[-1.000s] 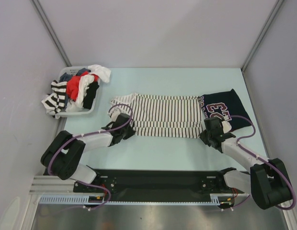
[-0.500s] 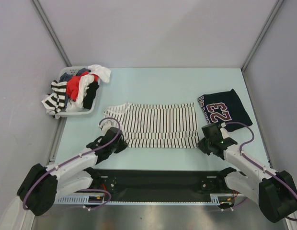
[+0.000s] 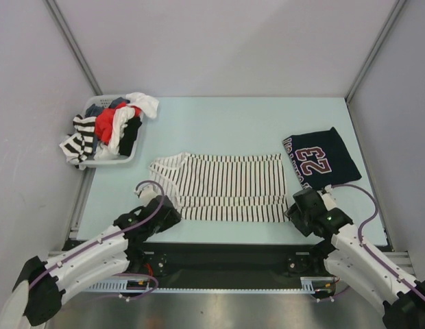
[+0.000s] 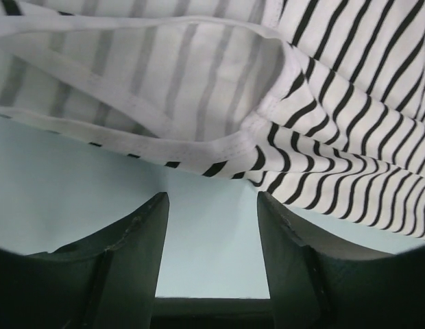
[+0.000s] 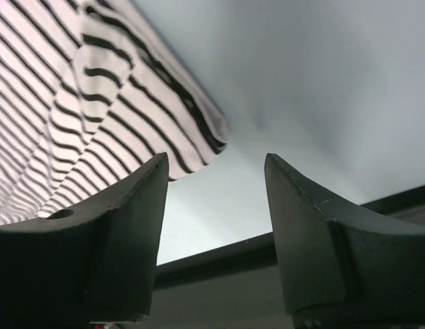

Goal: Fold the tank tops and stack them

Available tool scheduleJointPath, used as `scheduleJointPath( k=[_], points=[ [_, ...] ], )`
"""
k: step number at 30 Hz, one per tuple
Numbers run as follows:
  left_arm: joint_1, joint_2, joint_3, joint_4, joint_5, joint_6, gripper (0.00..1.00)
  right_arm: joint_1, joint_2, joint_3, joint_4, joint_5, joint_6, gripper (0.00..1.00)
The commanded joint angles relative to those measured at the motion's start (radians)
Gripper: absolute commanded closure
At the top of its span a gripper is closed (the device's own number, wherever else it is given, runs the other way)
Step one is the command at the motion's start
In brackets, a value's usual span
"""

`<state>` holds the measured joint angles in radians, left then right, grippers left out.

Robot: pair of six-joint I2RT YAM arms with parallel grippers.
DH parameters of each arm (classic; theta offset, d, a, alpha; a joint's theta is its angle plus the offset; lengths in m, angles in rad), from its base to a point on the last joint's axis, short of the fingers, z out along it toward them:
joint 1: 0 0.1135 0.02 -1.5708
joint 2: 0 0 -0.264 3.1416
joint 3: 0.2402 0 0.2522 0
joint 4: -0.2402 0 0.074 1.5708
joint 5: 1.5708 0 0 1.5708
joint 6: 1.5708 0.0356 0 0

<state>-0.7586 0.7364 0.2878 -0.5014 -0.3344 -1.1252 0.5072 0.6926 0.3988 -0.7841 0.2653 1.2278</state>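
You have the white tank top with thin dark stripes (image 3: pixel 226 186) laid out sideways across the middle of the pale blue worktop (image 3: pixel 219 120). Your left hand (image 3: pixel 168 208) sits low at the top's near left corner. Its fingers (image 4: pixel 130 253) are apart, the hemmed cloth edge lies just past their tips, and bare worktop shows between them. Your right hand (image 3: pixel 300 209) sits at the near right corner, also spread, with the striped corner just ahead of it. The folded dark navy jersey with a maroon "23" (image 3: pixel 321 159) outlined in white lies just beside the striped top's right end. A white plastic basket (image 3: pixel 113 162) heaped with clothes stands at the far left.
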Motion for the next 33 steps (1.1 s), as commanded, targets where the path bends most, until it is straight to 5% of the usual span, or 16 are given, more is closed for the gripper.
scheduleJointPath(
  k=[1, 6, 9, 13, 17, 27, 33],
  points=[
    [-0.013, -0.020, 0.076, -0.155, -0.084, -0.002, 0.40, 0.005, 0.010, 0.064, -0.095, 0.083, -0.008, 0.37],
    [-0.013, -0.031, 0.221, -0.235, -0.166, 0.103, 0.34, 0.004, 0.036, 0.156, 0.015, 0.088, -0.193, 0.46],
    [0.001, 0.004, 0.312, -0.191, -0.190, 0.198, 0.27, 0.004, 0.097, 0.250, 0.193, 0.038, -0.480, 0.52],
    [0.114, 0.096, 0.410, -0.047, -0.108, 0.404, 0.27, -0.018, 0.247, 0.388, 0.302, 0.026, -0.667, 0.52],
    [0.324, 0.284, 0.494, 0.087, 0.113, 0.505, 0.32, -0.134, 0.489, 0.508, 0.376, -0.138, -0.737, 0.52],
    [0.357, 0.765, 0.724, 0.239, 0.109, 0.613, 0.44, -0.248, 0.833, 0.679, 0.508, -0.179, -0.830, 0.55],
    [0.358, 0.892, 0.804, 0.285, 0.074, 0.666, 0.38, -0.288, 0.964, 0.755, 0.531, -0.181, -0.852, 0.55]
  ],
)
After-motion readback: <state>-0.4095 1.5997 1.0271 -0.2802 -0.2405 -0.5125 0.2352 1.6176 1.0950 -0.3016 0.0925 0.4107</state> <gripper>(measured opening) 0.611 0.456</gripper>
